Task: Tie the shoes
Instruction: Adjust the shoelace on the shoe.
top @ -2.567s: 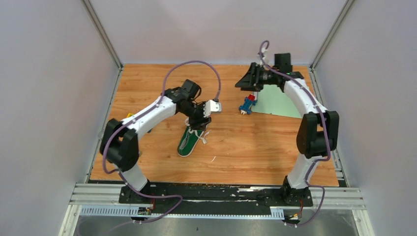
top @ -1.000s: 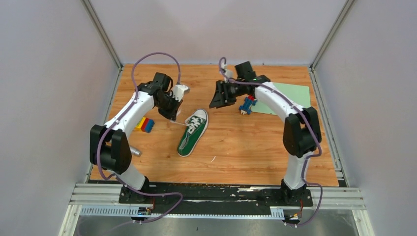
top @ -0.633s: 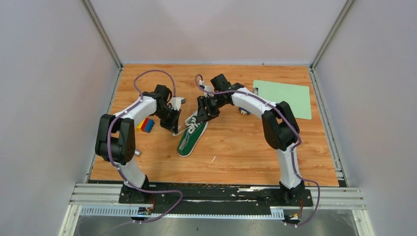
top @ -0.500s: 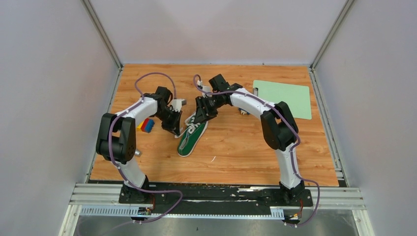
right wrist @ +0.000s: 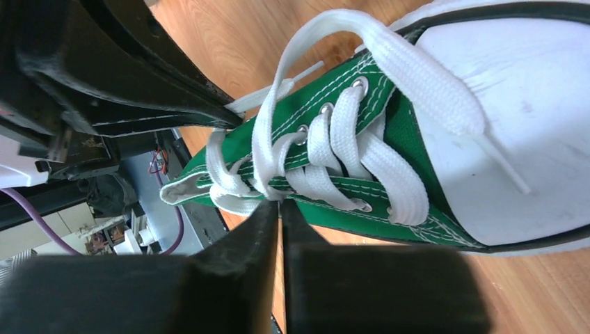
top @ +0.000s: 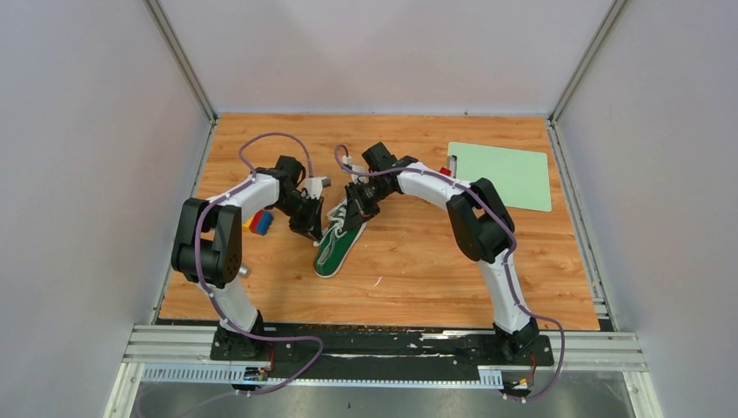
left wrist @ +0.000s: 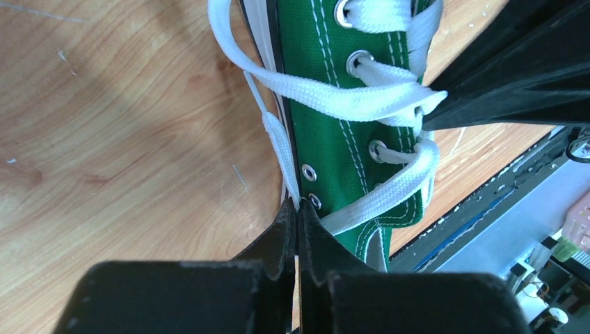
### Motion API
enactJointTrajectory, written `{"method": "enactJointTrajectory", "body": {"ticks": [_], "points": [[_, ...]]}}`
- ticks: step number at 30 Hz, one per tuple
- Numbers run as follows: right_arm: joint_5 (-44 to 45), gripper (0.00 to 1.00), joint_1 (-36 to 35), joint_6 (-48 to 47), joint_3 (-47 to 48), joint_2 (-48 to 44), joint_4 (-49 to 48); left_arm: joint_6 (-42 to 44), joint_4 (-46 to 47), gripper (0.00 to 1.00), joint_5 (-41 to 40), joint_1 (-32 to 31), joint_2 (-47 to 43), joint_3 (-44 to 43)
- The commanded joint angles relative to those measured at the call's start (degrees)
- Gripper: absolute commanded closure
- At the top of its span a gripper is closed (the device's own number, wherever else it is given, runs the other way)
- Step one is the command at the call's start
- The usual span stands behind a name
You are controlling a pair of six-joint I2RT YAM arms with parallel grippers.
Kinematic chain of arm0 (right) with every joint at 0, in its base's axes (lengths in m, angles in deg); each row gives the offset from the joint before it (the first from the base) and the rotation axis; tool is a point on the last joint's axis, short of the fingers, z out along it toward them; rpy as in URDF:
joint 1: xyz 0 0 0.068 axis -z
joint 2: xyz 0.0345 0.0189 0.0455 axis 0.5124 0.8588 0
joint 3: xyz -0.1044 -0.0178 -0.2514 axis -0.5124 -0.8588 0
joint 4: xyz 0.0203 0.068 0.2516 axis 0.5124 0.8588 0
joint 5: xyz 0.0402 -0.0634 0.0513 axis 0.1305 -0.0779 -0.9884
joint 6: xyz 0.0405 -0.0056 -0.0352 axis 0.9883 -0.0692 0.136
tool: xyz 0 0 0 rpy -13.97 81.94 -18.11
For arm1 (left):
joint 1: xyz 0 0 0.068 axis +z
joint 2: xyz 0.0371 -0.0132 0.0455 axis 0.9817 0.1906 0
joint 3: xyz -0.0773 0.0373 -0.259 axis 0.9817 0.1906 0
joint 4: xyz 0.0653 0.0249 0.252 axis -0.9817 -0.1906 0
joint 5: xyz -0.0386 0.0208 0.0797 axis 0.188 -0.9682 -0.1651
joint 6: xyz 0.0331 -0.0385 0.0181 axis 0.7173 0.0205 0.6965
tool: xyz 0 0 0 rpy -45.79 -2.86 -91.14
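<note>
The green shoe [top: 335, 250] with white toe cap lies on the wooden table, toe pointing away from the arm bases. At the shoe's left side, my left gripper [top: 311, 230] is shut on a white lace end [left wrist: 277, 139], pinched at its tips [left wrist: 298, 204] beside the eyelets. My right gripper [top: 353, 218] hangs over the laced tongue. Its jaws [right wrist: 280, 203] are closed on a lace strand [right wrist: 261, 142] near the top eyelets. In the left wrist view the right gripper's fingertips [left wrist: 445, 104] meet that lace [left wrist: 362, 101]. Another lace end [right wrist: 417, 66] drapes loose across the toe cap [right wrist: 515, 90].
Coloured toy bricks [top: 258, 221] lie left of the shoe, under the left arm. A pale green mat [top: 505, 174] lies at the back right, with a small red piece [top: 446, 171] at its left edge. A metal cylinder [top: 243, 271] sits by the left arm's elbow.
My right arm swung left from beside the green mat to the shoe and its jaws closed on a lace. My left gripper, now holding its lace, edged closer to the shoe.
</note>
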Motion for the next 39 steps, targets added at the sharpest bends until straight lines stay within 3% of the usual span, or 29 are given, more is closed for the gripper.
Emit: {"method": "enactJointTrajectory", "body": {"ticks": [1,12,24,32,39], "points": [[-2.06,1.00,0.24,-1.99,3.09,-1.93,-2.26,-0.82,0.88,1.00,2.13,0.07,-2.53,1.19],[-2.66,1.00,8.53,-6.86,-3.21,-17.51,-1.18,-1.02,2.45,1.00,2.92,0.07,-15.97,1.10],[-6.13,1.00,8.54,-10.71,-3.87,-22.02,1.51,-3.29,2.12,1.00,5.53,0.07,-11.93,-7.89],[-13.46,1.00,7.79,-9.36,-3.38,-20.29,0.91,-6.52,4.82,1.00,9.62,-0.41,0.14,-16.01],[-15.32,0.98,3.39,-13.64,2.96,-16.73,0.37,-2.44,2.84,0.97,10.41,-3.43,15.87,-34.88]]}}
